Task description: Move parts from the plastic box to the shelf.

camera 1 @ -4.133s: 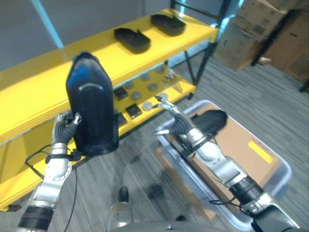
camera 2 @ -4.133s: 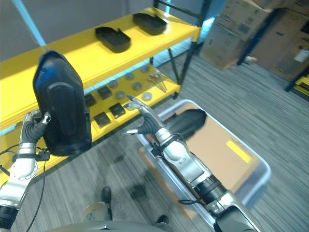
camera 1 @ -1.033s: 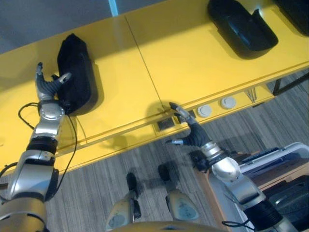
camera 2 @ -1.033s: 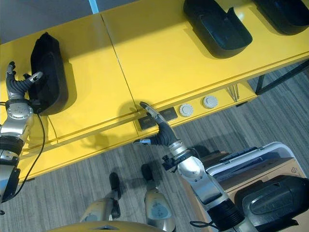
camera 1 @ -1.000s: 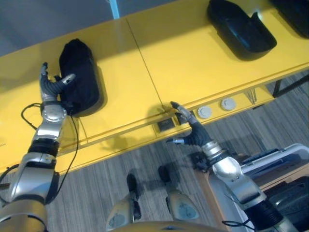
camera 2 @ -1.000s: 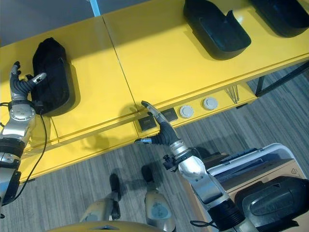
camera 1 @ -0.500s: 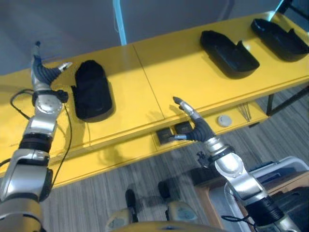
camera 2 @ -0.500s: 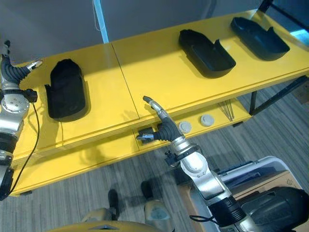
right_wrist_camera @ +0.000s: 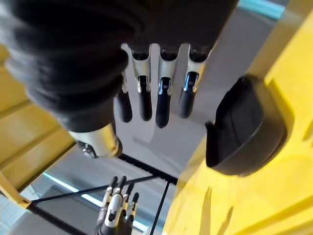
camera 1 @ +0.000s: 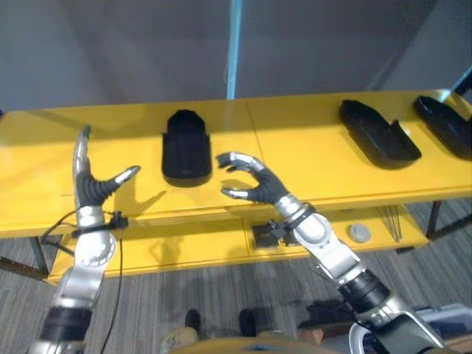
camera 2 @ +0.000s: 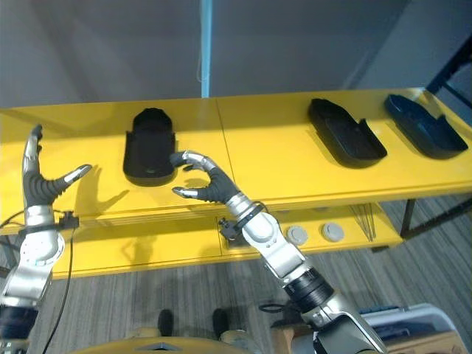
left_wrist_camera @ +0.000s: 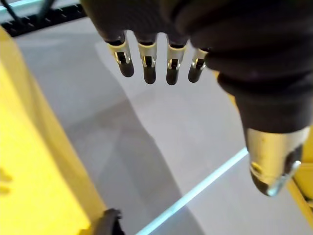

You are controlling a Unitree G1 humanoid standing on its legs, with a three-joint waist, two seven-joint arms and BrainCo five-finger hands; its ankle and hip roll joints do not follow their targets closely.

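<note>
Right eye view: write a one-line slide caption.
Three black parts lie on the yellow shelf; open left robot hand and open right robot hand hold nothing.

Black part (camera 1: 186, 150): released, now lying on yellow shelf (camera 1: 295, 140).
Left hand (camera 1: 91, 189): withdrawn, open, empty.
Right hand (camera 1: 258, 184): raised beside part.

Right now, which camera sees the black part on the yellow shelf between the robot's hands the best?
The right eye view shows it best: the whole black part lies flat on the yellow shelf, nothing covering it. The left eye view shows nearly the same. The right wrist view shows it from very close, past the right hand. The left wrist view catches a dark corner.
</note>
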